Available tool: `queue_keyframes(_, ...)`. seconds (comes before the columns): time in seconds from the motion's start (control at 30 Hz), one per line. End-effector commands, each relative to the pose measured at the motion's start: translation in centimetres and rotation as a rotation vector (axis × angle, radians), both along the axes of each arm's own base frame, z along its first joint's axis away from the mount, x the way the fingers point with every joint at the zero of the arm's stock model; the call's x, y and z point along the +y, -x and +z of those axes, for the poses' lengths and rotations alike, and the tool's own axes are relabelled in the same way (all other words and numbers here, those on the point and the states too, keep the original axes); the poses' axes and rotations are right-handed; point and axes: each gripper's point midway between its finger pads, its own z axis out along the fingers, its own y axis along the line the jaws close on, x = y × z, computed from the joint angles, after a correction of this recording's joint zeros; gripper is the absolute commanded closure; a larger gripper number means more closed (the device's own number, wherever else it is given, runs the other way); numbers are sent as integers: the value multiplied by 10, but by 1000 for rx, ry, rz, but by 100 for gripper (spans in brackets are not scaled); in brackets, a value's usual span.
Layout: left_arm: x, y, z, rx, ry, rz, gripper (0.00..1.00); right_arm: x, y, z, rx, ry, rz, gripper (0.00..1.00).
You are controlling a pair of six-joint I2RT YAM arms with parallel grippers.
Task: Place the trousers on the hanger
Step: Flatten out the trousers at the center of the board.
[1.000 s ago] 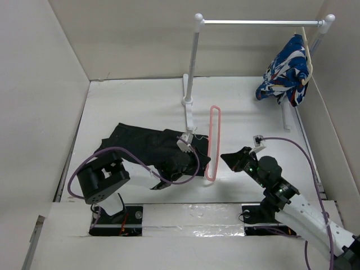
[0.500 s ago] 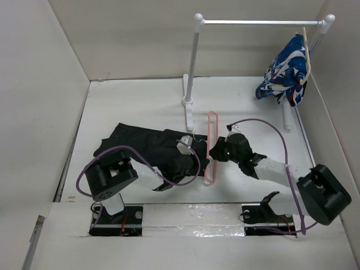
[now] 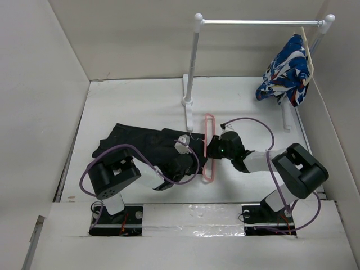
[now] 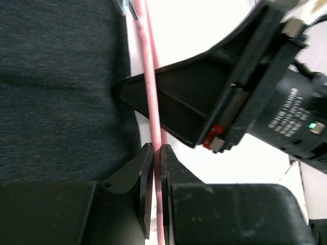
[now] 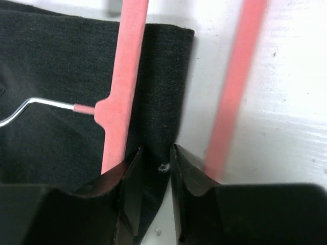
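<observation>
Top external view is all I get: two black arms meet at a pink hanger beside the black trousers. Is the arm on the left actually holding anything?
Observer: Yes. Its wrist camera shows the left gripper shut on one thin pink bar of the hanger.
Operator: And the other arm?
Observer: The right gripper is closing on the folded edge of the trousers, between the hanger's two pink bars.
Operator: Where is the hook?
Observer: The silvery hook wire joins the bar on the trousers' side and lies over the black fabric.
</observation>
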Motion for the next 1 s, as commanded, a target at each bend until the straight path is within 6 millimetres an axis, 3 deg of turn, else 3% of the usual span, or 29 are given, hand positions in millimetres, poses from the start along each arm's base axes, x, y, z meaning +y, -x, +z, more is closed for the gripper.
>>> queue_keyframes(0.0,3,2,-7,-14,-19,-12,100,10,-3,5,-25,-53,17,76)
queue_keyframes(0.03,7,-1,-9,-12,-24,-4,100,7,-5,7,-34,-64,4,87)
queue_keyframes(0.13,13,-4,-6,-21,-34,7,100,-7,-3,11,-47,-73,-22,99)
queue_keyframes(0.43,36,-10,-15,-20,-98,58,100,-41,2,54,-140,-95,-36,100)
queue_keyframes(0.53,41,-11,-17,-23,-124,52,100,-58,7,59,-147,-86,-55,100)
queue_keyframes(0.57,43,-11,-18,-25,-135,54,100,-63,7,71,-188,-87,-54,100)
queue_keyframes(0.73,61,-9,-26,-19,-190,72,100,-111,0,89,-246,-50,-144,100)
queue_keyframes(0.97,92,-5,-31,-13,-251,123,100,-163,-6,92,-235,-1,-243,100)
